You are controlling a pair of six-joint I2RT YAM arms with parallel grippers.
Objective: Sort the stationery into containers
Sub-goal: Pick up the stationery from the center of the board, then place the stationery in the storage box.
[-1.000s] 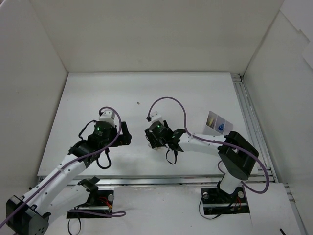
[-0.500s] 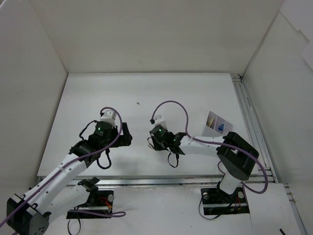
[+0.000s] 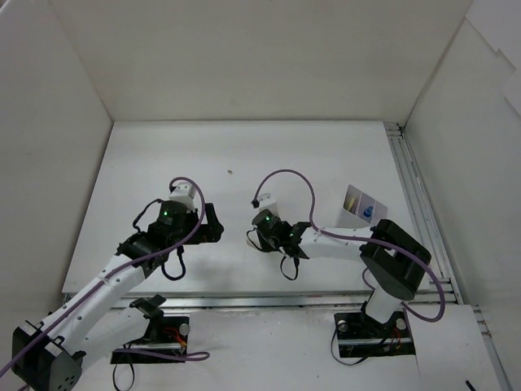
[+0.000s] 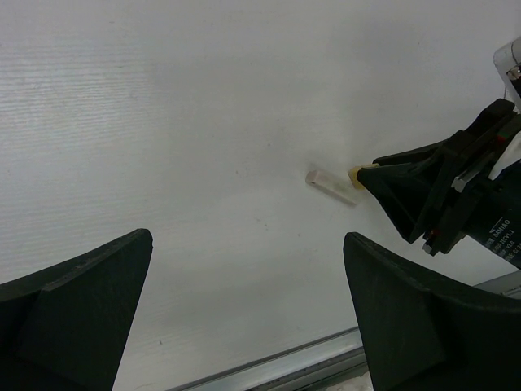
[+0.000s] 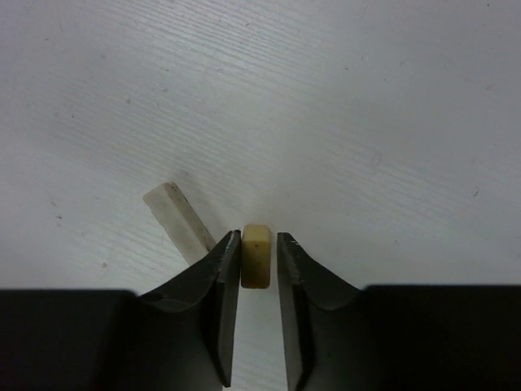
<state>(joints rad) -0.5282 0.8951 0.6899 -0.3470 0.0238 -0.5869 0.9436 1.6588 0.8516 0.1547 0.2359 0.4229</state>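
Near the tabletop's front edge, centre: your right gripper point(image 5: 258, 239), jaws narrowed onto the tiny beige piece point(image 5: 256, 257); white stick point(image 5: 180, 215) alongside. Your left gripper point(image 4: 247, 241): spread wide, empty.

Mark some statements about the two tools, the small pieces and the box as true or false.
1. The left tool is wide open and empty. True.
2. The white stick lies inside the box. False: it lies on the table, next to the beige piece.
3. The beige piece sits between the jaws of the right tool. True.
4. The box stands at the left side of the table. False: it stands at the right side.
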